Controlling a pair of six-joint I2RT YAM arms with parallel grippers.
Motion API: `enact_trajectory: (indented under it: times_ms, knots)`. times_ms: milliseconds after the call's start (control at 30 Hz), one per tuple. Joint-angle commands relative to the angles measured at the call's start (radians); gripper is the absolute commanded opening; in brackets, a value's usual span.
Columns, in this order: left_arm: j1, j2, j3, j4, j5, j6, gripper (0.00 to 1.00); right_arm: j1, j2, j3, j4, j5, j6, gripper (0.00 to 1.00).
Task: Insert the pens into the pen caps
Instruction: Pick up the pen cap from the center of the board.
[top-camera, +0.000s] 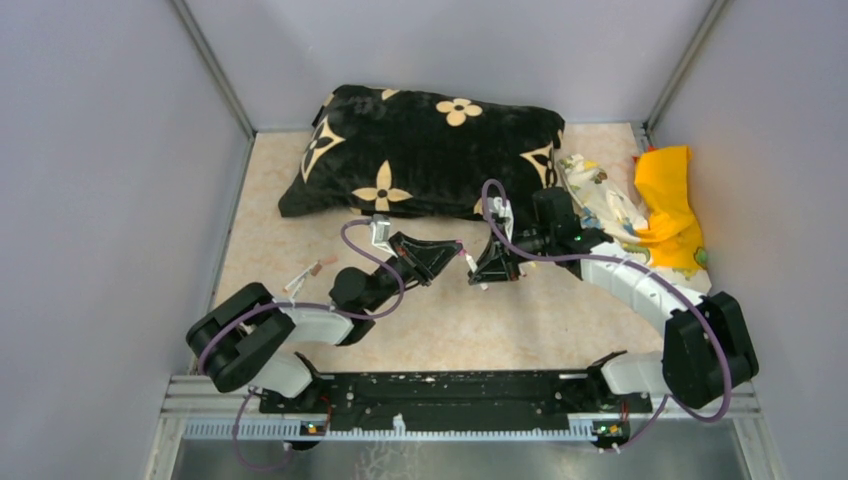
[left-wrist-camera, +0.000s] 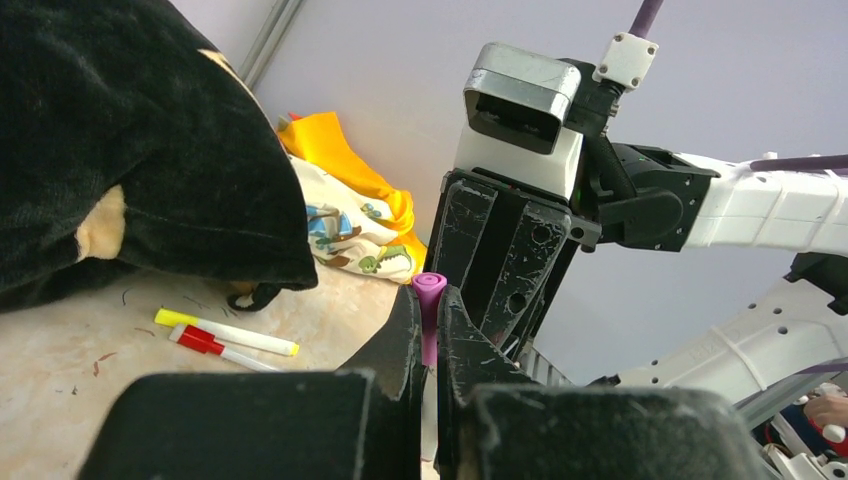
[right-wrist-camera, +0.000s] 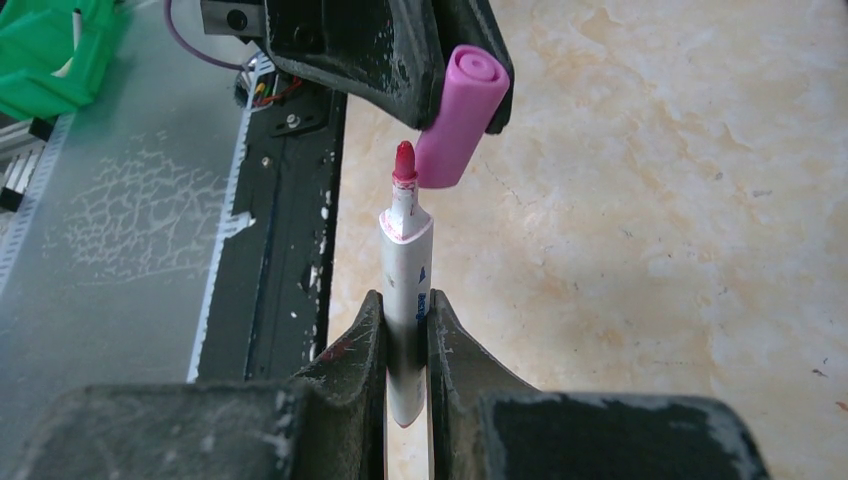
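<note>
Mating step, above the table's middle: left pincer (left-wrist-camera: 428, 312) clamped on the pink cap (right-wrist-camera: 460, 115); right pincer (right-wrist-camera: 405, 318) clamped on the white pen (right-wrist-camera: 407, 265); red tip just beside the tilted cap's mouth; next, probably align axes, then push.

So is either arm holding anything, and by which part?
The right gripper pinches a white pen by its barrel, red tip free; the left gripper pinches a pink cap by its sides.

Cushion (top-camera: 420, 150) blocks the far side; near table (top-camera: 450, 335) open.
</note>
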Motion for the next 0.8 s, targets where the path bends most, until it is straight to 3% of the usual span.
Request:
enact_trajectory:
  times_ms: [0,367,767]
  knots:
    - [-0.010,0.017,0.022,0.207,-0.007,0.003,0.00,0.019,-0.007,-0.015,0.088,0.000,0.055,0.00]
    - [-0.010,-0.024,0.017,0.200,-0.037,0.033,0.00,0.050,0.018,-0.004,0.019,-0.027,-0.033,0.00]
    - [-0.010,-0.027,0.015,0.201,-0.023,0.015,0.01,0.050,0.025,-0.012,0.083,0.026,0.051,0.00]
